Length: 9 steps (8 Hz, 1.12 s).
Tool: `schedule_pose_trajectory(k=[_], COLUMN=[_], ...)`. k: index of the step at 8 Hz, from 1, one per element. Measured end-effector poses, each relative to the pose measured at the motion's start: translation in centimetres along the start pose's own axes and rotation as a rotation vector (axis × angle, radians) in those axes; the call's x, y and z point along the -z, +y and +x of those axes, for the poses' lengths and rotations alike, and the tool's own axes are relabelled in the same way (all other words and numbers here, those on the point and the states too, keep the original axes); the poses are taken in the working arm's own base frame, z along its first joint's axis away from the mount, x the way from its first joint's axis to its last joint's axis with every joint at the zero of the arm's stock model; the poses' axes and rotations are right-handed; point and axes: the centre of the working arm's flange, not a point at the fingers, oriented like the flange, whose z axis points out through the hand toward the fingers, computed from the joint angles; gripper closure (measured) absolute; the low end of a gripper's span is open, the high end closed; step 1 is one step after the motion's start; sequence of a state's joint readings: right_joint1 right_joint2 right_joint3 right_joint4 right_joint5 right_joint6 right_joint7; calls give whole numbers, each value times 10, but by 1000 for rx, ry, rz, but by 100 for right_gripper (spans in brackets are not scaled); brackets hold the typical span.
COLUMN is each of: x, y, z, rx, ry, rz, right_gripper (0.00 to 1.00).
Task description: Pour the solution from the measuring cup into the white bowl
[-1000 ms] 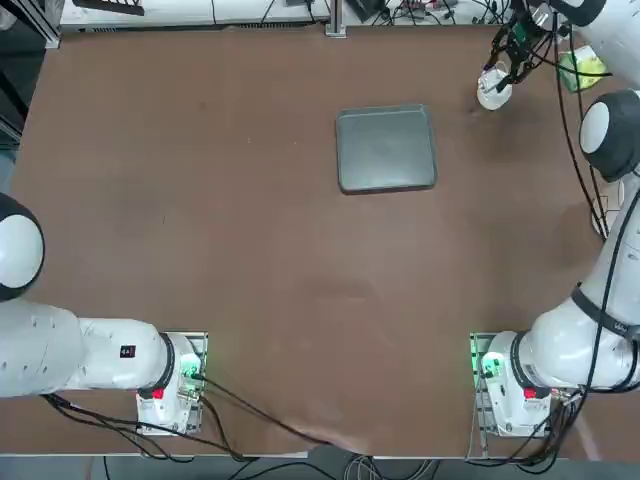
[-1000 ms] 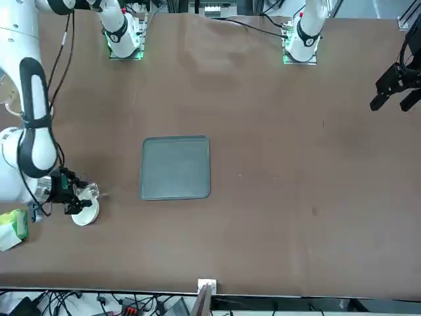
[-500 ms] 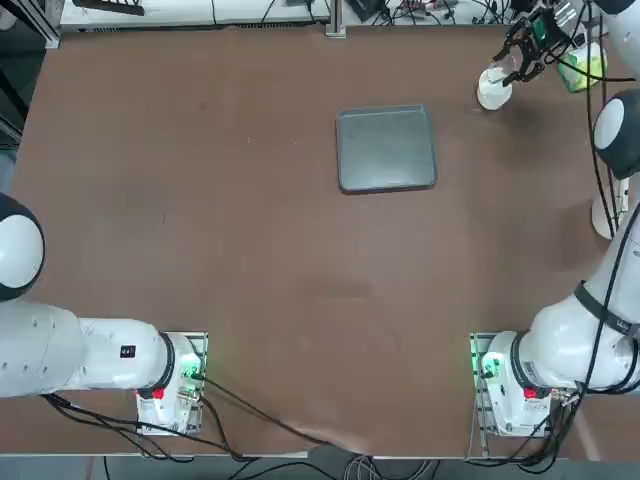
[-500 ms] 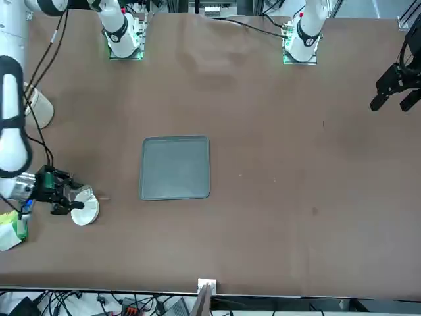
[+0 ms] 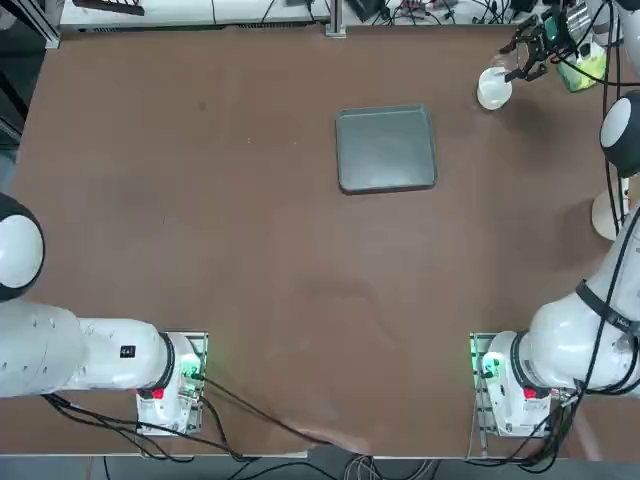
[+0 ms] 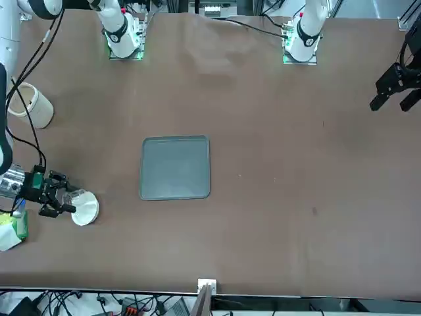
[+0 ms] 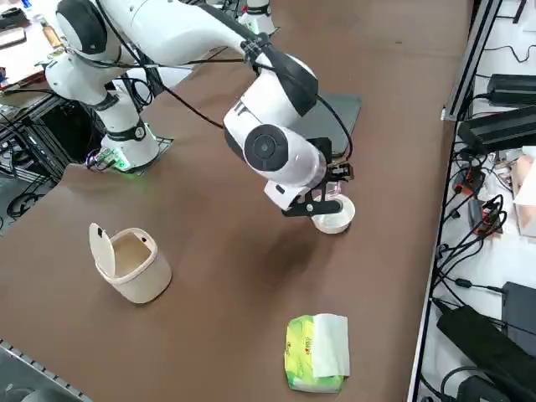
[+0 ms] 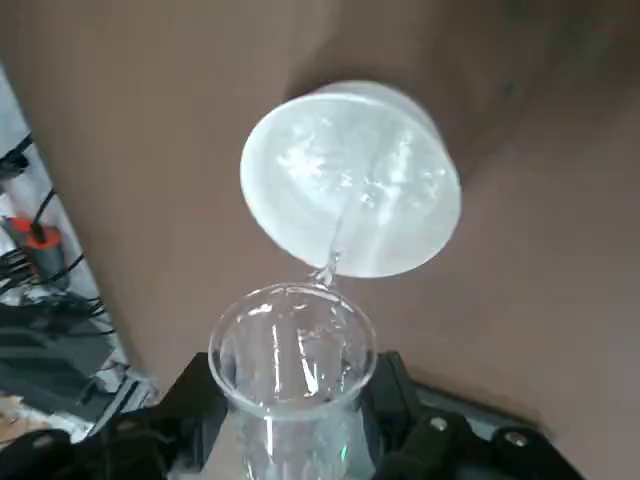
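We see the right gripper (image 8: 290, 400) with its two black fingers (image 8: 398, 400) clamped on the measuring cup (image 8: 292, 345), a clear glass cup held between them and tipped forward, its open mouth reaching past the fingertips. A thin stream of clear liquid runs from the cup's lip into the white bowl (image 8: 350, 180), which stands on the brown worktop (image 5: 270, 260) just beyond the fingers, in front of the cup's mouth. We see clear liquid glinting inside the bowl.

From the robot's own side of the table, we find the grey square tray (image 5: 386, 149) lying to the left of the fingers, apart from them. To the right of the fingers, near them, a green and yellow packet (image 7: 317, 353) with a white part lies on the worktop. Well back from the fingers, toward the robot's bases and to the right, stands a big off-white vessel (image 7: 132, 265) with its lid (image 7: 102, 250) raised.
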<state>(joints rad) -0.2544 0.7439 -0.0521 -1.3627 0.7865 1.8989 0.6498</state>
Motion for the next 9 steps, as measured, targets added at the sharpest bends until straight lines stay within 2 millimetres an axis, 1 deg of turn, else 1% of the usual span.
schedule_pose_trajectory(k=[2,6,8,9], x=[2,14,11,10], y=[-1,6,9,9], z=[0,12,16,15], rx=[-16,-56,-59,-47], ry=[-22,-89,-102,-88], rz=[33,106,114,91], right_gripper=[26,26,26,26])
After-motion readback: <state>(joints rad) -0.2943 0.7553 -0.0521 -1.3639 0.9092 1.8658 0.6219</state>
